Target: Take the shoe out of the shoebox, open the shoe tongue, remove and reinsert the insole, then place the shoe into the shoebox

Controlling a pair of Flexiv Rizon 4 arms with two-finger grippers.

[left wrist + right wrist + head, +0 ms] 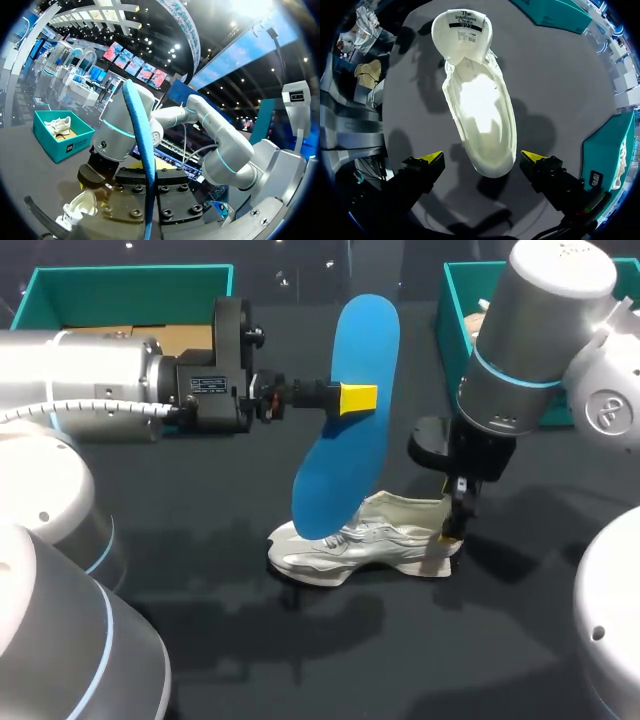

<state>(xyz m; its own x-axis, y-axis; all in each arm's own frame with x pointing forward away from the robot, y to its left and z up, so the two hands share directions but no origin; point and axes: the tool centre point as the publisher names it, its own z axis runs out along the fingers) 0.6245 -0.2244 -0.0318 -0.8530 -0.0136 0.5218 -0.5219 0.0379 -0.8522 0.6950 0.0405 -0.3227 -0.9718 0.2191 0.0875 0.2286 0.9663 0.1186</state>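
A blue insole [345, 410] hangs upright above the table, and my left gripper [357, 398] is shut on its middle. In the left wrist view the insole [142, 150] shows edge-on between the fingers. Below it a white shoe [360, 540] lies on the black table [200, 640], toe to the left. Its tongue [462, 27] is folded open and the inside is bare. My right gripper [455, 530] stands open over the heel. Its yellow fingertips [432, 159] flank the shoe [480, 110] without touching it.
A teal shoebox [130, 290] with a brown floor stands at the back left. A second teal box [460, 300] at the back right holds another white shoe [59, 125]. My right arm's wrist [510, 350] rises above the shoe's heel.
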